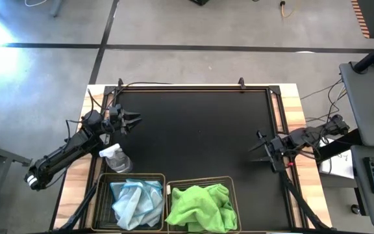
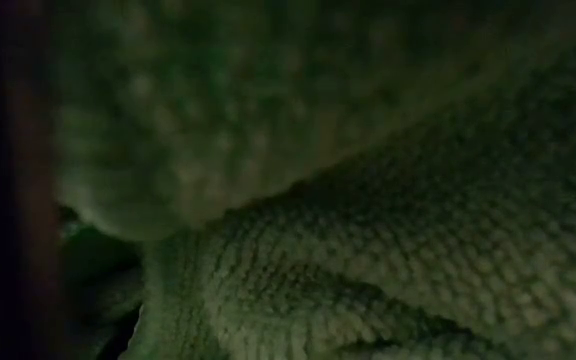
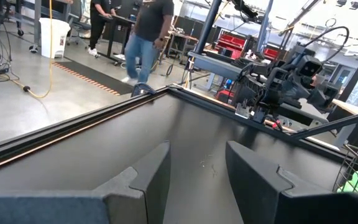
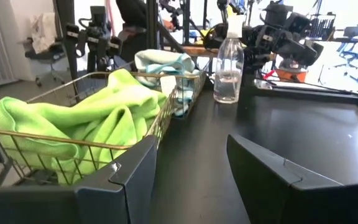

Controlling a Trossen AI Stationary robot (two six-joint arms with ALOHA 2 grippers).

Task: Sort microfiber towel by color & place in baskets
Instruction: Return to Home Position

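Observation:
Two wire baskets stand side by side at the table's near edge. The left basket holds pale blue microfiber towels; the right basket holds lime green towels. In the right wrist view the green towels bulge over the basket rim, with the blue towels behind them. Green cloth fills the low view. My left gripper is open over the table's left side. My right gripper is open over the right side. Both hold nothing.
A small clear spray bottle stands upright just beyond the blue basket's far left corner, also seen as the bottle in the right wrist view. The black table mat lies between the arms. People stand in the room beyond the table.

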